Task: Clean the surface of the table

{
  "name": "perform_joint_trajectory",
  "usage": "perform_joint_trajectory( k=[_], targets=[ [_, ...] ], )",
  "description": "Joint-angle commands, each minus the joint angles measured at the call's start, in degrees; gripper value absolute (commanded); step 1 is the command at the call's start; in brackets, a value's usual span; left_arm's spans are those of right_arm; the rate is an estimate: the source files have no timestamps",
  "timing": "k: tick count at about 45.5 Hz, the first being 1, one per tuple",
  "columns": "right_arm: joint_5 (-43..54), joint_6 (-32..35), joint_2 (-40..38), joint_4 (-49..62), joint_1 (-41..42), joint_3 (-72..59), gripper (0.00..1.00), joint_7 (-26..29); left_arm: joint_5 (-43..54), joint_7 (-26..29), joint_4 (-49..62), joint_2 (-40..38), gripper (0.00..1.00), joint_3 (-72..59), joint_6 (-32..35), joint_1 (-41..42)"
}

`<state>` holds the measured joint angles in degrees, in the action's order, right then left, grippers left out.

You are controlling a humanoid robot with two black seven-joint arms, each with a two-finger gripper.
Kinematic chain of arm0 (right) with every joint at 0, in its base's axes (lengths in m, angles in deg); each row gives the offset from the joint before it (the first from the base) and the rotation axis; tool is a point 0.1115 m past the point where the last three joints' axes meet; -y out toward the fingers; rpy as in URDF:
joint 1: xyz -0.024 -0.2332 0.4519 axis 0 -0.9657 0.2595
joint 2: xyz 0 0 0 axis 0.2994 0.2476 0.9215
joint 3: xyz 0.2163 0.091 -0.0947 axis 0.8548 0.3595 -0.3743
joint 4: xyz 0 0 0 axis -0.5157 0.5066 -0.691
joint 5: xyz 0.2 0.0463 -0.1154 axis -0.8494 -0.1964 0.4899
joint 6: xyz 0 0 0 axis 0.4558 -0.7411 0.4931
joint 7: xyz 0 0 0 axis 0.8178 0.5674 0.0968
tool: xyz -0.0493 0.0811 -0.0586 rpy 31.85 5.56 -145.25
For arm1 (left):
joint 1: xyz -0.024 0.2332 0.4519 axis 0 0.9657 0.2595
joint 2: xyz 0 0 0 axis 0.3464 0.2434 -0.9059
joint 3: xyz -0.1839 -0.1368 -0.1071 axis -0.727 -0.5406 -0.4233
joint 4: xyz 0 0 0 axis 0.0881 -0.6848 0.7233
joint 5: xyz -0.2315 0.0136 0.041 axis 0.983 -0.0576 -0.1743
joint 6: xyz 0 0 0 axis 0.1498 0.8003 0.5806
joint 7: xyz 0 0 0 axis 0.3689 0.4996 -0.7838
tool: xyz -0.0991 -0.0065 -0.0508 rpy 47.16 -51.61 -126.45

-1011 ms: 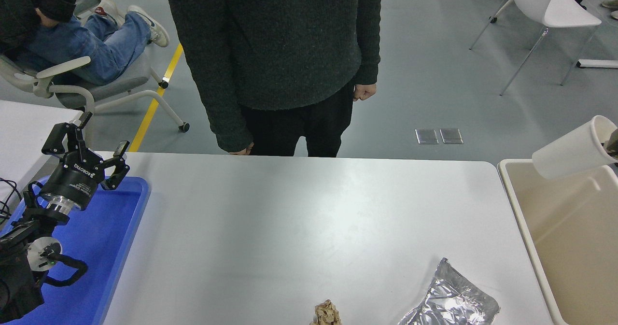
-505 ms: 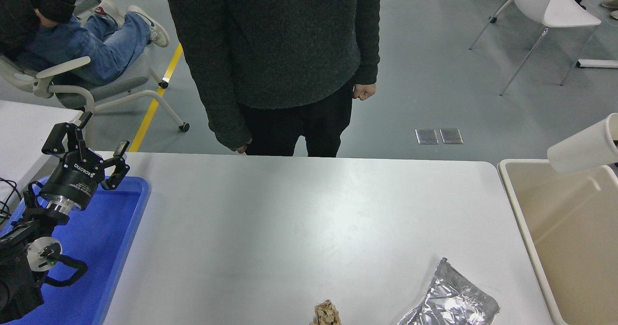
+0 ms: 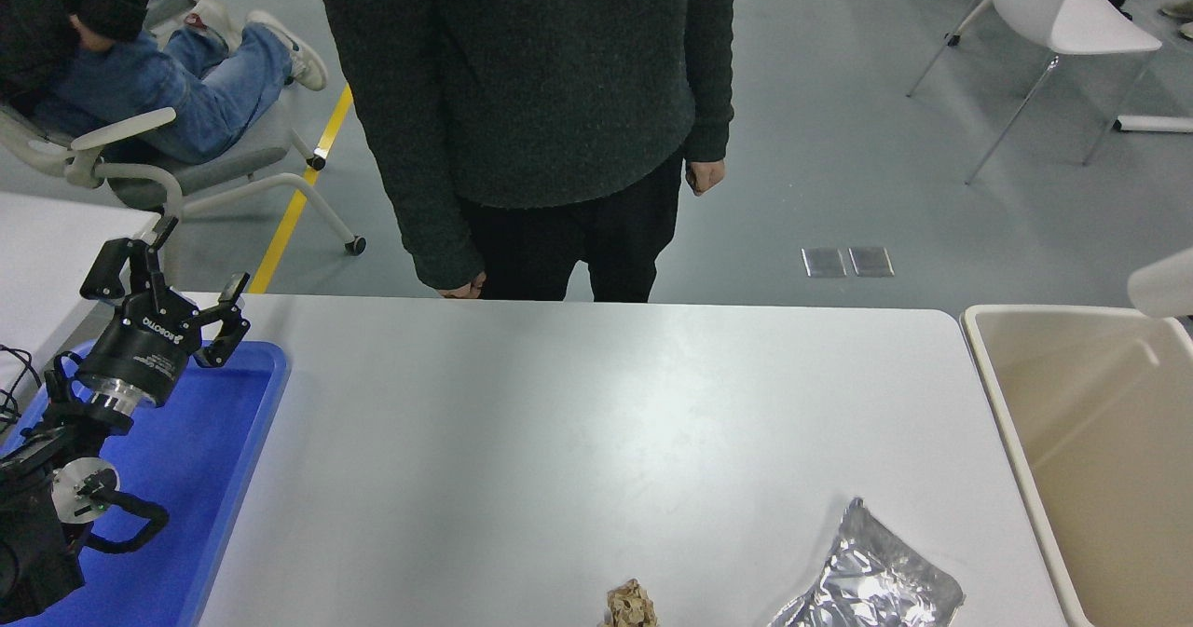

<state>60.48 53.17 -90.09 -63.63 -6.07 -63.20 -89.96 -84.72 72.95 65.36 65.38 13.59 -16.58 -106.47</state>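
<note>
Nearest the camera, a crumpled brown scrap [image 3: 631, 606] and a silver foil pouch [image 3: 869, 579] are lying on the tabletop [image 3: 578, 422] at its near edge, well apart from each other; both are cut off by the frame bottom. The tabletop itself is filling the centre of view, w/ a blue tray [image 3: 200, 478] at its left end and a beige bin [image 3: 1100, 450] at its right. Judgement: the step in hand appears to be a drop into the bin, since a white cup [image 3: 1163, 289] is hanging over the bin's far right corner at the frame edge. To do it well, the cup should be let go only once fully inside the rim line, then the pouch and scrap taken in turn. The right gripper is not in view, so whether it is holding the cup cannot be told. The left gripper [image 3: 172, 278] is parked over the tray's far end, arm angled up and away, jaws spread wide, holding nothing. Beyond the far edge, a person in a dark sweater [image 3: 531, 77] is standing, arms down.
</note>
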Motion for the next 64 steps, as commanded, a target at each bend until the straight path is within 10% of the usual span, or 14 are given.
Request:
perform_joint_trajectory(
  k=[1,40,64],
  targets=[
    [-8.38,-8.39,9.30,12.76,-9.29,-0.36,0.00,0.17,0.00,0.00,-0.01,0.00,1.00,0.00,0.00,0.00],
    [-16.91,-15.43,33.39,39.40,-22.30,-0.89,0.00,1.40,0.00,0.00,-0.01,0.00,1.00,0.00,0.00,0.00],
    [-17.00,-15.34,35.32,39.67,-22.65,-0.19,0.00,2.37,0.00,0.00,-0.01,0.00,1.00,0.00,0.09,0.00]
  ],
)
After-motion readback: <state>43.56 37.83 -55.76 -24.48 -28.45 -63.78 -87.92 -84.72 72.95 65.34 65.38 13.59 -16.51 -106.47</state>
